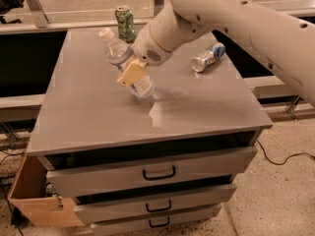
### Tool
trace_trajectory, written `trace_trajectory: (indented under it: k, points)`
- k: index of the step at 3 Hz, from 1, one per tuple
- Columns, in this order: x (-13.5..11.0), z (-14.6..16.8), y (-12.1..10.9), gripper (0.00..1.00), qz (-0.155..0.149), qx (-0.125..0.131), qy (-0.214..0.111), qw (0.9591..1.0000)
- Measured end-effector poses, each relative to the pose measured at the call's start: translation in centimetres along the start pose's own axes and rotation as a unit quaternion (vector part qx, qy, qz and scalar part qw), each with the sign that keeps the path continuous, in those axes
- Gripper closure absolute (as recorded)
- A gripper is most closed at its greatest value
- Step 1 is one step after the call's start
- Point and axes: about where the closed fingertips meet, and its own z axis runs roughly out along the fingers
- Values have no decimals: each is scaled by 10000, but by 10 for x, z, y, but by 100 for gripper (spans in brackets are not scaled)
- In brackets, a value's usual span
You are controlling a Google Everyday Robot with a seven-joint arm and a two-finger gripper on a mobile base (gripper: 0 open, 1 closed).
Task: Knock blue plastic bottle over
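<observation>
The blue plastic bottle [120, 58] is clear, with a white cap and a blue-and-white label. It is tilted hard toward the back left on the grey cabinet top [88, 112], cap up at the far left, base near the middle of the top. My gripper [132, 73], with a tan pad, holds the bottle around its middle from the back right. The white arm comes in from the upper right and hides part of the bottle's right side.
A green can [125, 22] stands upright at the back edge of the top. A crushed silver-blue can [207, 57] lies at the back right. Drawers [157, 173] are below, and a cardboard box [29, 195] is at the lower left on the floor.
</observation>
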Motion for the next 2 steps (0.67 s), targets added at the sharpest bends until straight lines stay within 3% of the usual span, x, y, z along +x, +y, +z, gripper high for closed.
trace_trajectory:
  k: [1, 2]
  points:
    - [-3, 7, 0, 100, 10, -44, 68, 10000]
    - [-3, 7, 0, 84, 10, -46, 67, 10000]
